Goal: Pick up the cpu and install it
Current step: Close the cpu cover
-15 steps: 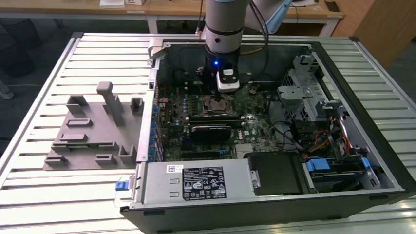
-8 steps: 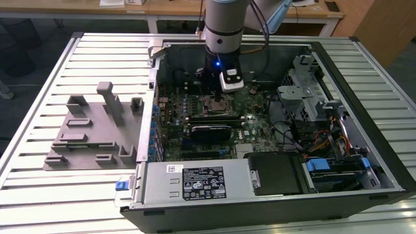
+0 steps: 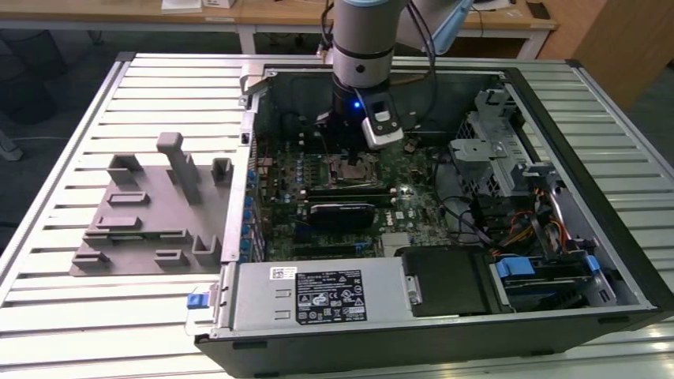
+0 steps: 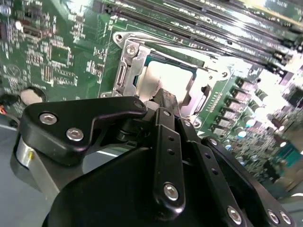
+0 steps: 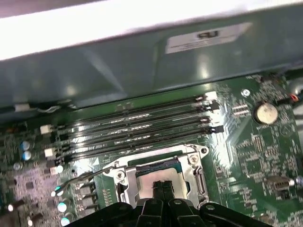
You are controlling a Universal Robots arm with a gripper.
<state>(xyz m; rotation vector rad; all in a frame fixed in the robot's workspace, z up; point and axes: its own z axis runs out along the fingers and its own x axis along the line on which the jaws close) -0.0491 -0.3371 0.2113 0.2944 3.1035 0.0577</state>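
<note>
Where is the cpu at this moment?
In the second wrist view the cpu lies inside the motherboard socket, next to the RAM slots, with the claw right over it.

We see a robotics lab: a robot arm [image 3: 364, 39] over an open computer case [image 3: 421, 347] on a slatted metal table [image 3: 63, 316], desks [image 3: 284, 12] behind.

My arm [image 3: 362, 35] comes almost straight down, with the wrist [image 3: 358, 73] directly above my gripper [image 5: 163, 188]. In the second wrist view my two black fingers [image 4: 165, 101] point away from the wrist, pressed together with only a thin seam between their tips. Behind them my linkages [image 4: 80, 120] fan outward.
</note>
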